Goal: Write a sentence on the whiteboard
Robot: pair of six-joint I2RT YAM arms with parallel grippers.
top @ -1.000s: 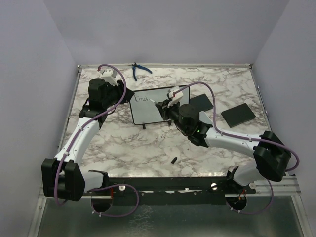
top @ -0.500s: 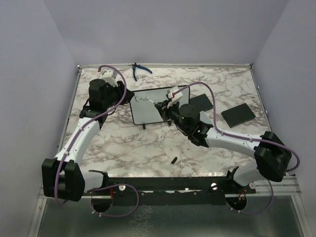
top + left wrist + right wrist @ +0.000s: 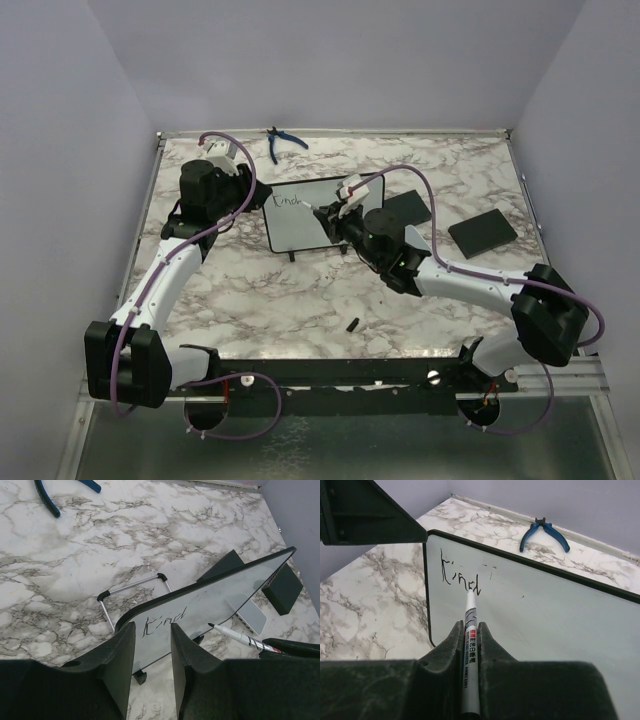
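Since the sentence (image 3: 460, 580) reads only "Kind", right fingers (image 3: 445, 650) clamp the marker (image 3: 470, 607), tip just off the whiteboard (image 3: 310, 215). It stands tilted near the surface's (image 3: 300, 290) far edge, mid-width. Left fingers (image 3: 120, 655), narrowly apart, sit at its left edge, probably bracing.

Left claw (image 3: 151, 630) stands narrowly parted, right claw (image 3: 470, 627) clamped tight.

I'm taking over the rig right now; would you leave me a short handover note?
Left gripper: at the whiteboard's left end, fingers slightly apart; whether it grips is unclear.
Right gripper: shut on the marker, tip just off the board by the "d".
The board stands tilted on its feet.
Done: the sentence reads "Kind" only.
Left: all remaining words.
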